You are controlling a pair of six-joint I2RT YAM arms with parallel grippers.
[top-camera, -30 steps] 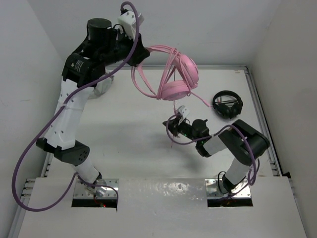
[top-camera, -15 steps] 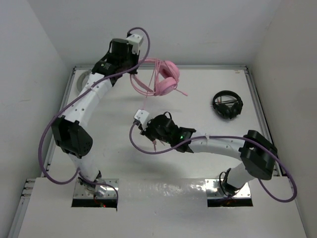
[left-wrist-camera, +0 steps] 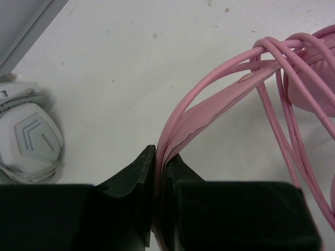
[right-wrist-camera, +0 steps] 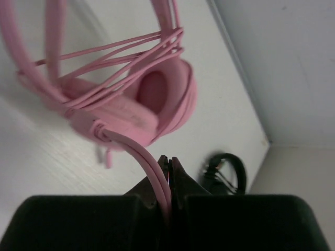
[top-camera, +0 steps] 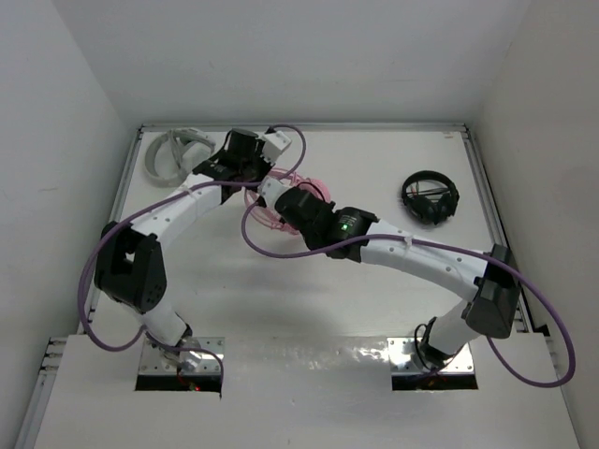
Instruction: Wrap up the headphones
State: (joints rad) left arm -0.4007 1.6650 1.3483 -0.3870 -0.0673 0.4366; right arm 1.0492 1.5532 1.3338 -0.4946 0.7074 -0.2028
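Note:
The pink headphones (top-camera: 316,187) hang above the back middle of the table, mostly hidden under both grippers. My left gripper (left-wrist-camera: 161,154) is shut on the pink headband (left-wrist-camera: 209,107); it shows in the top view (top-camera: 265,178). Several loops of pink cable (left-wrist-camera: 285,130) cross the headband. My right gripper (right-wrist-camera: 168,161) is shut on a doubled strand of the cable (right-wrist-camera: 149,167), just below a pink earcup (right-wrist-camera: 157,94); it shows in the top view (top-camera: 284,198). Cable loops run across the earcups (right-wrist-camera: 120,57).
Grey-white headphones (top-camera: 173,154) lie at the back left, close to my left gripper, and show in the left wrist view (left-wrist-camera: 29,138). Smaller black headphones (top-camera: 430,197) lie at the right and show in the right wrist view (right-wrist-camera: 225,170). Walls close in the table at the back and sides.
The left arm has brought the headphones down from high at the back towards the table. The right arm has risen to the headphones.

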